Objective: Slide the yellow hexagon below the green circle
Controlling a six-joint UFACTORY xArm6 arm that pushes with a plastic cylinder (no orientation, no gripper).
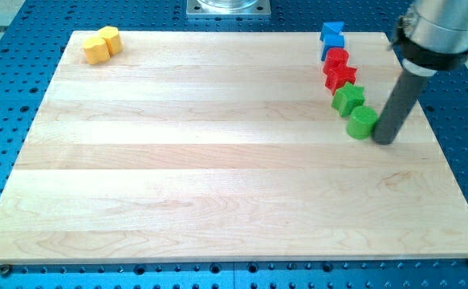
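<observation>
We see our rod coming down from the view's upper right, dark and slightly tilted, under a silver collar. We carry no gripper, so nothing is clenched or released; my tip simply rests on the wooden surface.

Just to the view's left of my tip, and seemingly touching the rod, sits the green circle, a short round block. Up and to the left of my tip, beside the circle, is a green star. Further up from my tip the line goes on: a red star, then another red block whose shape we cannot make out, then two blue blocks close together, the nearer one and the farther one at the surface's top edge; their shapes are unclear to us as well. These six blocks form a slanted chain running away from my tip toward the view's top.

The yellow hexagon lies far from my tip, across the whole surface near its top left corner. Touching it, on the side toward the view's bottom left, is a second yellow block of a shape we cannot tell. The yellow hexagon is well apart from the green circle, and higher in the view than it.

Around the surface we see a blue perforated base.
</observation>
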